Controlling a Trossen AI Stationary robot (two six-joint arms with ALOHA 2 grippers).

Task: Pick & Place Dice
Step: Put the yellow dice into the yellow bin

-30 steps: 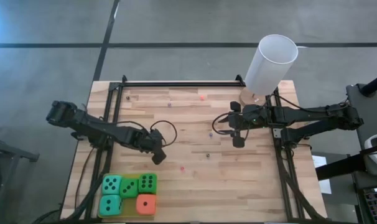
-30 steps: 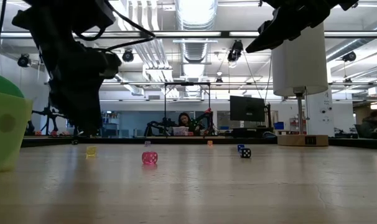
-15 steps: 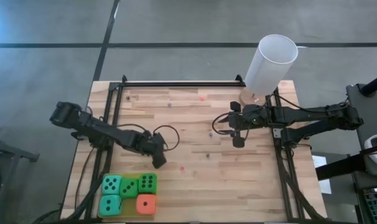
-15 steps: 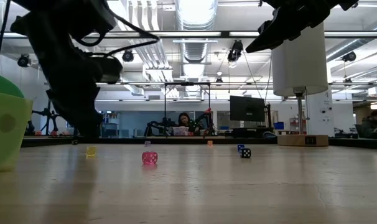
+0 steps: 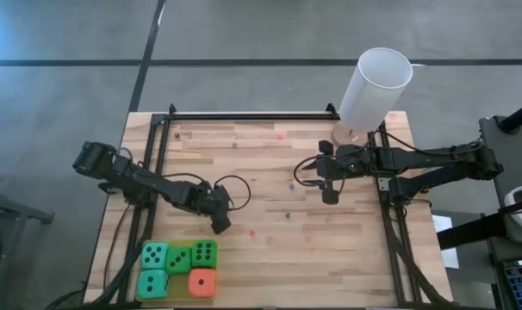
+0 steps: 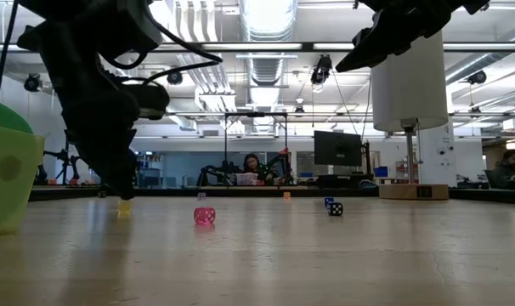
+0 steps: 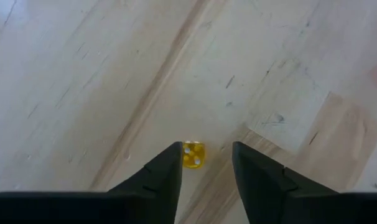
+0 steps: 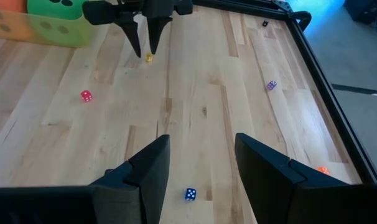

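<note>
Straddling tiny yellow die (image 7: 193, 154), left gripper (image 7: 205, 163) jaws apart; grip unclear.

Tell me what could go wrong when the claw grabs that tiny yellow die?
The yellow die sits off-centre in the left gripper, close against one finger, so closing could flick it away or pinch only a corner. The big green die lies nearby; a low sideways move might bump it.
</note>
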